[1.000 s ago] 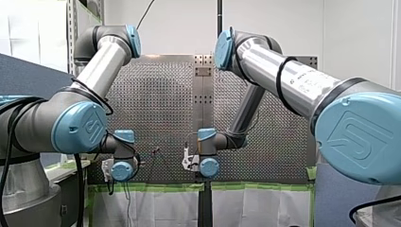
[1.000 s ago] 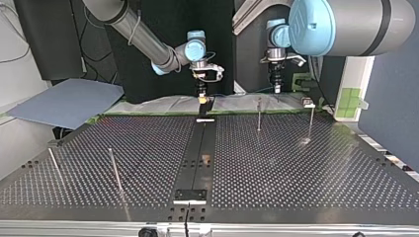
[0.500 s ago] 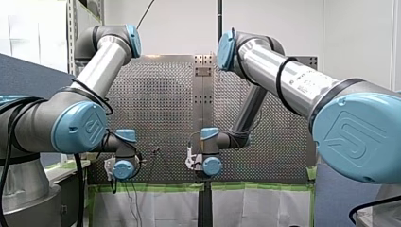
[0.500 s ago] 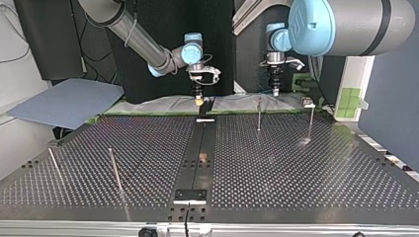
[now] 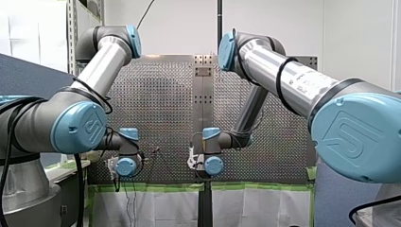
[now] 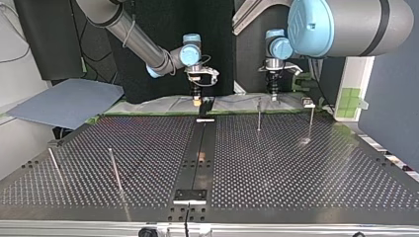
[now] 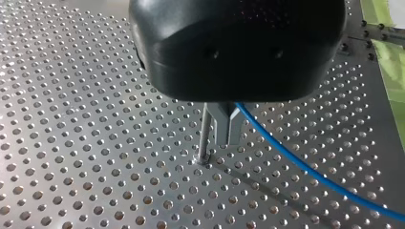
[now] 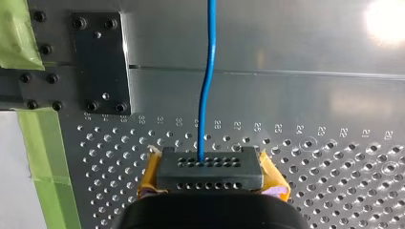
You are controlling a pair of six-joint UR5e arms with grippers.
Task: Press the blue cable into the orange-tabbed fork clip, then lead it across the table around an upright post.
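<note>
My left gripper (image 7: pixel 228 141), black with metal fingers, is shut on the blue cable (image 7: pixel 305 169), which trails off over the perforated table. An upright post (image 7: pixel 205 133) stands right beside its fingers. In the top view this gripper (image 6: pixel 273 95) hangs at the far edge, just behind that post (image 6: pixel 258 116). My right gripper (image 8: pixel 210 172), with yellow-orange pads, holds a grey block with holes, from which the same cable (image 8: pixel 208 71) runs straight ahead. It hangs over the centre strip in the top view (image 6: pixel 197 101). I cannot pick out the fork clip in any view.
A second post (image 6: pixel 311 122) stands towards the top view's right and two leaning posts (image 6: pixel 115 170) at its left. A black centre strip (image 6: pixel 197 158) crosses the table. A bolted black plate (image 8: pixel 100 62) and green tape (image 8: pixel 45 162) lie near my right gripper.
In the top view my right gripper has drifted a little to the left and my left gripper has moved slightly towards the post. The left stays shut on the cable and the right on the grey block.
</note>
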